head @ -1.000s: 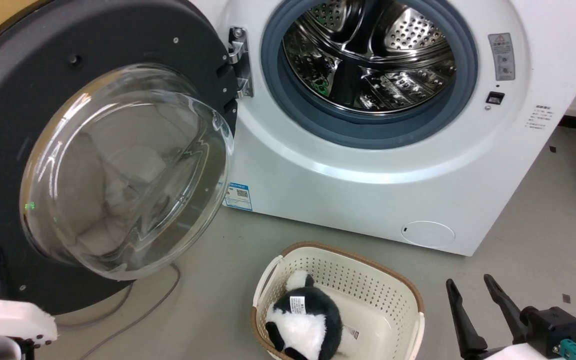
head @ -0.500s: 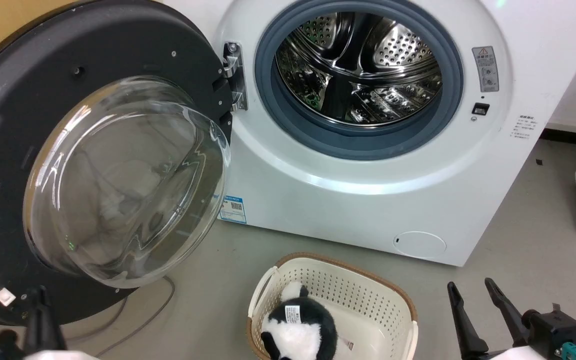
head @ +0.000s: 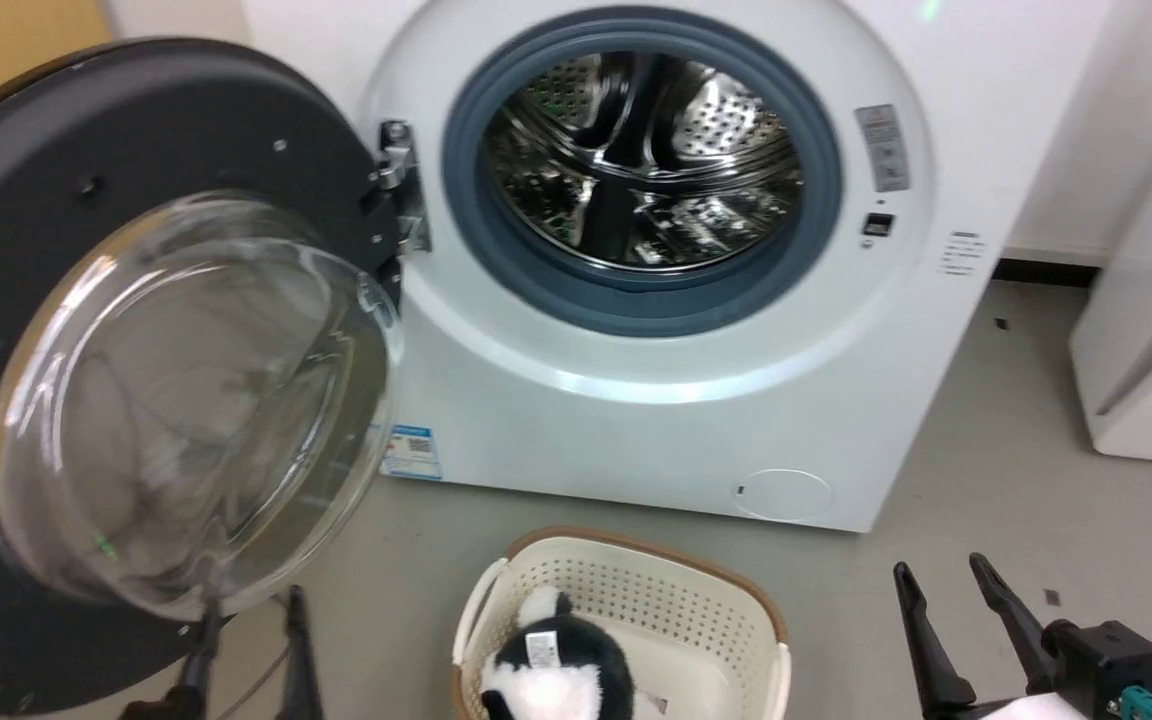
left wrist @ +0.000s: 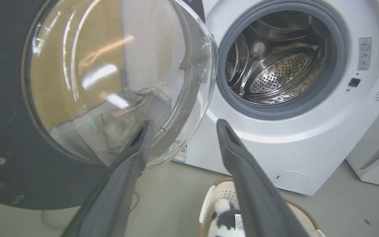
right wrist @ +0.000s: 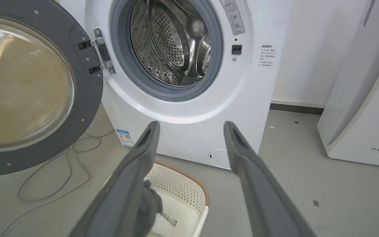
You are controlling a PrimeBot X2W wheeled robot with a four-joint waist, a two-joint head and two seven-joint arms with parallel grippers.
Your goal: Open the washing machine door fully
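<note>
The washing machine door (head: 136, 130) hangs swung wide to the left of the white washing machine (head: 636, 420), with its clear glass bowl (head: 186, 400) bulging toward me. The steel drum (head: 636, 160) lies exposed inside the grey rubber ring. My left gripper (head: 251, 605) stands open just below the door's lower edge, holding nothing. In the left wrist view the left gripper's open fingers straddle the bowl's lower right edge (left wrist: 206, 75). My right gripper (head: 938, 565) is open at the lower right, and the right gripper (right wrist: 192, 124) is far from the door (right wrist: 87, 95).
A cream perforated basket (head: 736, 590) holding a panda plush (head: 556, 670) stands on the floor before the washer. A cable (right wrist: 44, 177) loops on the floor under the door. A white FEELBIRD appliance (right wrist: 367, 98) stands to the right.
The head camera has shifted, sliding the scene left and down. My left gripper's dark fingers have moved into the lower left where a pale forearm was. The right gripper has moved a little.
</note>
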